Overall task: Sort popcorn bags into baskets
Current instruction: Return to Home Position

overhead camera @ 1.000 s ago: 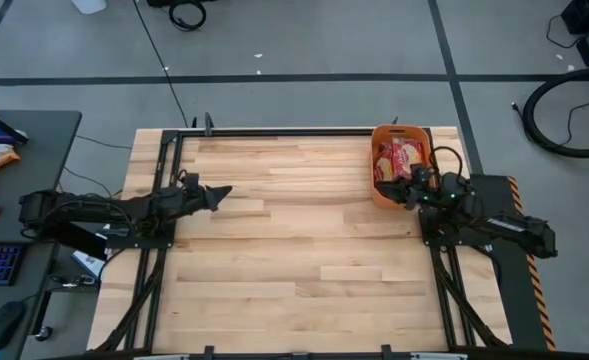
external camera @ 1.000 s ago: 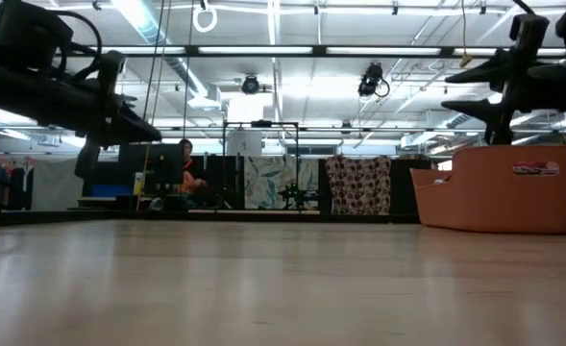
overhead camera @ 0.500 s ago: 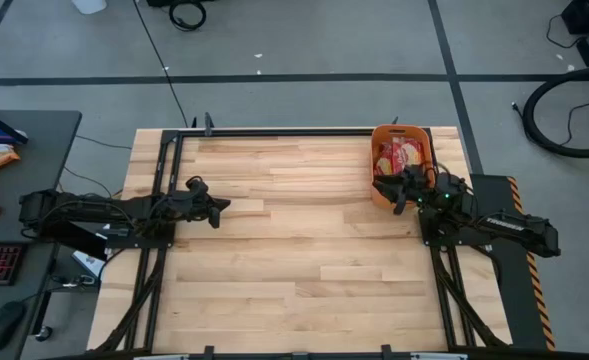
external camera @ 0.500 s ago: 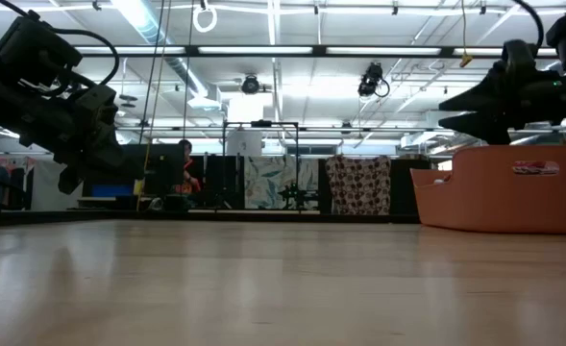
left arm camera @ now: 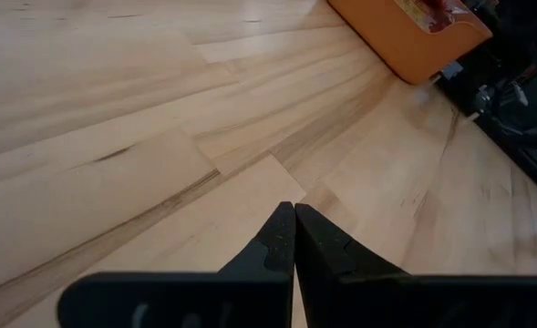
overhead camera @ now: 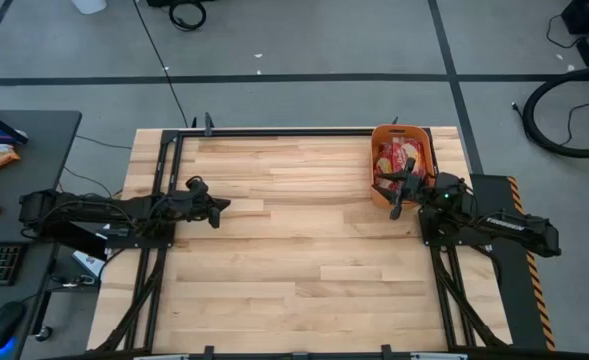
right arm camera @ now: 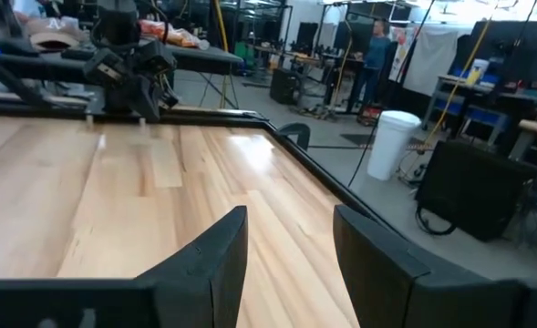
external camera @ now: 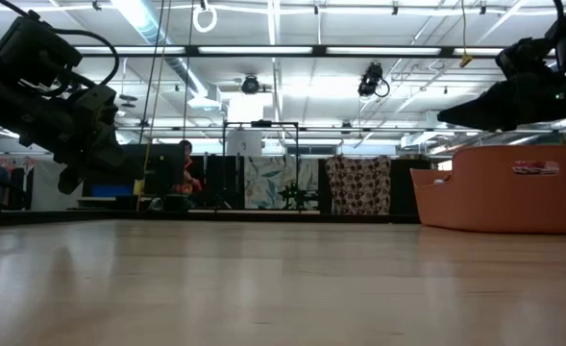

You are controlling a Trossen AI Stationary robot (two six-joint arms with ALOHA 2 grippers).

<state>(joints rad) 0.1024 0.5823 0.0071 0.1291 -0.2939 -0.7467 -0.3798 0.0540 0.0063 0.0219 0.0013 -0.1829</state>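
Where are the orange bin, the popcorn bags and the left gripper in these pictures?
orange bin (external camera: 499, 197), low view, on its side wall.
popcorn bags (overhead camera: 397, 153), high view, on the red packets inside the bin.
left gripper (left arm camera: 294, 211), left wrist view, where its shut fingertips meet.

A small orange plastic rectangular bin with tapered sides stands upright on the wooden table, close to its corner at the upper right of the high view. Flat red popcorn packets with yellow-cream centres lie piled inside, overlapping, reaching about to the rim; their number cannot be told
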